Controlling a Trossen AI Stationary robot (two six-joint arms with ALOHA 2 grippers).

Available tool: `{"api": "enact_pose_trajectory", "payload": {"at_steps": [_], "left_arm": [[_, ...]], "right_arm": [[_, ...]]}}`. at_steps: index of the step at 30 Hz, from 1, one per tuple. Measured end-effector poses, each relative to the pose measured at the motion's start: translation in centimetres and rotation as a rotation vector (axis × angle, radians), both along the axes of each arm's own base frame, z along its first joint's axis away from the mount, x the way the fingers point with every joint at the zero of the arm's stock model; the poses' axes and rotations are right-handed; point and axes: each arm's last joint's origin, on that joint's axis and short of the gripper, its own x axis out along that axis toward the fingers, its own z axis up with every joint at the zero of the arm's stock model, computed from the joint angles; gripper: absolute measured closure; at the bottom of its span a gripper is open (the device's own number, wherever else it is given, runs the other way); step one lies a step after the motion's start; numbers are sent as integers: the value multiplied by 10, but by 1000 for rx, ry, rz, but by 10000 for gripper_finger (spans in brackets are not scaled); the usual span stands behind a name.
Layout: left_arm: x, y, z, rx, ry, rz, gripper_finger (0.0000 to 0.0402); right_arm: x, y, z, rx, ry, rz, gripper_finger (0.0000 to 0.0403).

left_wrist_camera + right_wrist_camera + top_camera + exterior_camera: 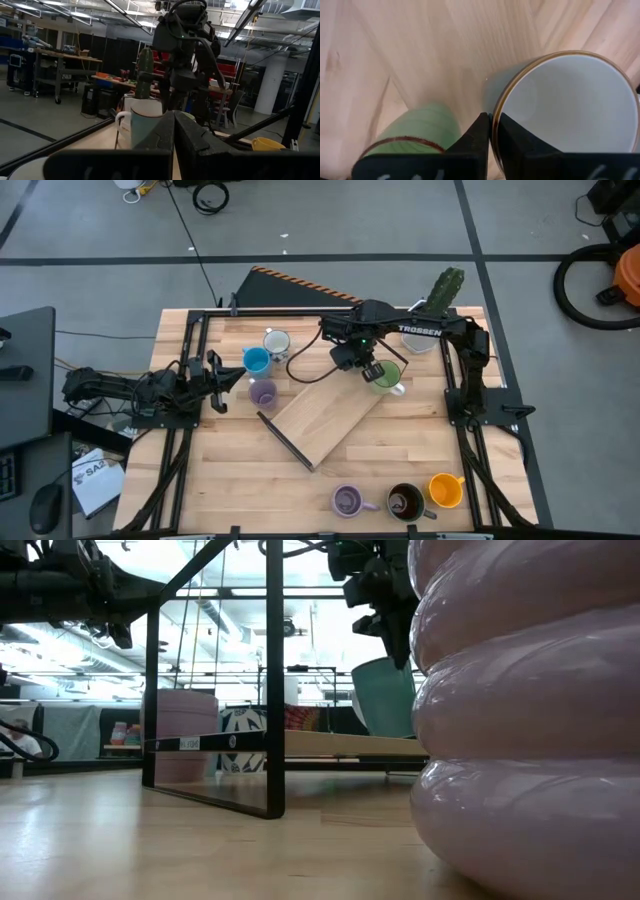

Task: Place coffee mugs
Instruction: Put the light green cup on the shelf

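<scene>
My right gripper [368,368] is shut on a teal mug beside the green mug [386,376] at the far right corner of the tilted wooden board [322,418]. The low view shows this mug [385,695] tilted below the fingers, just over the board [350,745]. My left gripper [216,373] is shut and empty at the table's left side. A blue mug [256,360], a white/grey mug [277,342] and a lavender mug [262,392] stand left of the board. Another lavender mug [348,500], a dark brown mug [405,501] and an orange mug [445,490] stand at the near edge. My right gripper pinches the teal mug's wall at the brown rim [496,117], one finger inside the white hollow and one outside. The fingers come from above, pointing down. The mug hangs tilted below them; whether its base touches the board I cannot tell.
The cactus in its white pot [445,290] stands at the far right corner. A black frame [190,380] runs along both table sides. In the low view the near lavender mug [520,740] fills the right half. Bare wood lies near the board's left and front.
</scene>
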Motion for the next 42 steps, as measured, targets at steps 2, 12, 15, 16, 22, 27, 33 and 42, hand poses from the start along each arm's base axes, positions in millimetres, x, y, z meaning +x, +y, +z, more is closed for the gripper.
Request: {"api": "enact_pose_trajectory", "payload": {"at_steps": [2,12,15,16,22,27,33,42], "left_arm": [[0,0,0,0,0,0,392],[0,0,0,0,0,0,392],[0,0,0,0,0,0,392],[0,0,0,0,0,0,392],[0,0,0,0,0,0,392],[0,0,0,0,0,0,392],[0,0,0,0,1,0,392],[0,0,0,9,3,3,392]], "right_arm": [[0,0,0,6,-2,-14,362],[-1,-2,0,17,0,-21,357],[-1,-2,0,19,5,-24,356],[-1,-2,0,19,7,-24,356],[-2,-3,0,16,8,-26,349],[-3,-4,0,6,17,-34,328],[-3,-4,0,-7,28,-41,301],[-5,-5,0,-46,57,-26,292]]}}
